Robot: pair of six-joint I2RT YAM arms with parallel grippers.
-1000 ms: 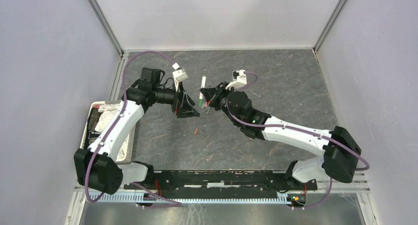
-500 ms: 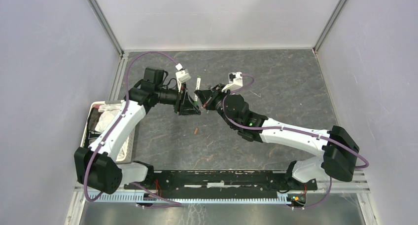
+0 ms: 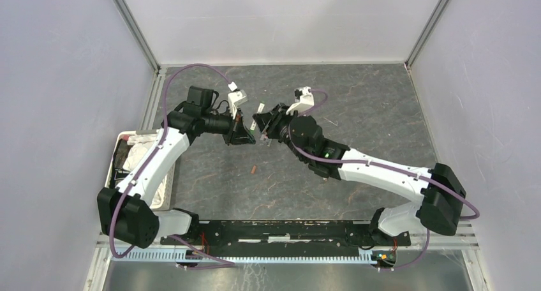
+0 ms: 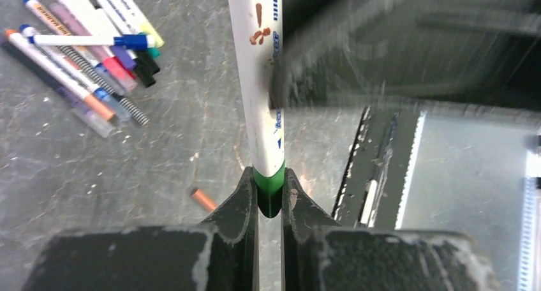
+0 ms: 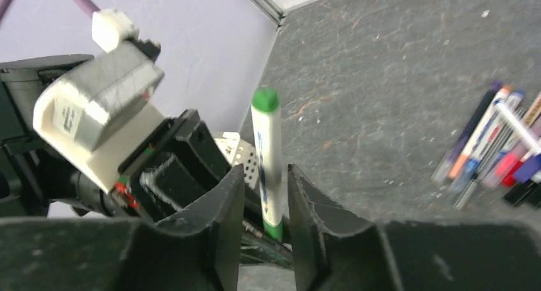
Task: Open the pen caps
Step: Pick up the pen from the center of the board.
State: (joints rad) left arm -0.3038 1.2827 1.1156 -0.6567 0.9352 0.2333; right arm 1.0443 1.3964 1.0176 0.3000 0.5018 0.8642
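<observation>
Judging from a blurred view, the right gripper (image 5: 265, 173) is spread slack around the white pen (image 4: 258, 80), held up near the heap of loose pens (image 4: 83, 61), while its green cap (image 4: 269, 198) is pinched by the left gripper (image 4: 269, 176), so the pen may be dragged away still capped, or dropped.

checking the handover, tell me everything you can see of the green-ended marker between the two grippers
The green-ended marker has a slim white barrel, plastic by its look, with blue print and brownish smudges, and green at both ends. It is held off the table. The left gripper is shut on one green end. The right gripper straddles the barrel with jaws slightly parted; whether it touches is unclear.
</observation>
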